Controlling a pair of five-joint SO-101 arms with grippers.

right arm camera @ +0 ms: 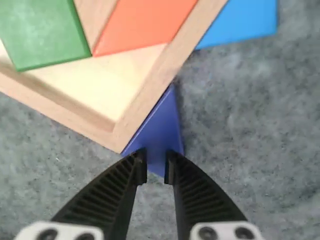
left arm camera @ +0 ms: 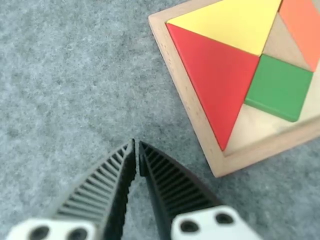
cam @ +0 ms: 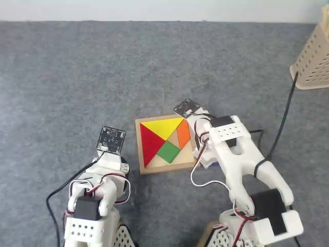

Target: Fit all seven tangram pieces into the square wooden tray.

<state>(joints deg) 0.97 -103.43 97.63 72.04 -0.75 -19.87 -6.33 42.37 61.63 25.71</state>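
The square wooden tray [cam: 165, 169] lies mid-table on grey carpet. It holds a yellow triangle [cam: 162, 127], a red triangle [cam: 149, 143], a green square [cam: 168, 152] and an orange parallelogram [cam: 183, 134]; bare wood shows along its near side. My right gripper [right arm camera: 155, 166] is shut on the tip of a dark blue triangle [right arm camera: 159, 131], which lies on the carpet against the outside of the tray's corner [right arm camera: 131, 131]. A lighter blue piece [right arm camera: 240, 21] lies outside the rim beyond it. Off the tray's [left arm camera: 186, 94] left side, my left gripper [left arm camera: 136, 150] hangs shut over carpet, holding nothing.
A beige perforated container [cam: 313, 51] stands at the far right edge, with a black cable [cam: 285, 116] running from it toward the right arm [cam: 241, 154]. The left arm [cam: 105, 170] sits near the front left. Open carpet lies beyond the tray.
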